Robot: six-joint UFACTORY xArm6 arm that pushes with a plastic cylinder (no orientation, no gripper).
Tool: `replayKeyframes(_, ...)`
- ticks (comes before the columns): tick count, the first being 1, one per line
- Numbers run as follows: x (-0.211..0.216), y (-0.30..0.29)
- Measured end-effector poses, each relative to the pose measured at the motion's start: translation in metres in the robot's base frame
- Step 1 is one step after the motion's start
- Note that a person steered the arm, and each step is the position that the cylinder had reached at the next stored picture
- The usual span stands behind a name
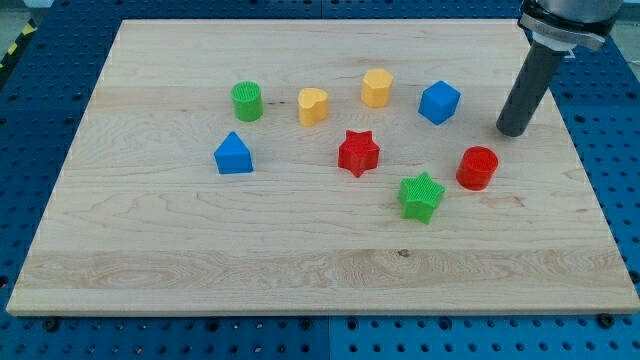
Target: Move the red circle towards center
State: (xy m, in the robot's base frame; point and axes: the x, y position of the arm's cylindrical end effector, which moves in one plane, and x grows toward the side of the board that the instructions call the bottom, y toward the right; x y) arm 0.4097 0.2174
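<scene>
The red circle (478, 167) is a short red cylinder on the wooden board (320, 260), right of the middle. My tip (513, 131) stands just above and to the right of it in the view, a small gap apart. The rod rises to the view's top right. A red star (359, 153) lies near the board's middle. A green star (421, 196) lies below and left of the red circle.
A blue cube (439, 101) sits left of my tip. A yellow hexagon block (376, 88) and a yellow heart (312, 105) lie at the upper middle. A green cylinder (247, 101) and a blue triangular block (233, 153) lie at the left.
</scene>
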Motion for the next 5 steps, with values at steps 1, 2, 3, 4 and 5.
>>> replayKeyframes(1, 0.007, -0.067)
replayKeyframes(2, 0.015, -0.082)
replayKeyframes(3, 0.023, -0.031)
replayKeyframes(4, 0.062, -0.011)
replayKeyframes(5, 0.089, -0.011)
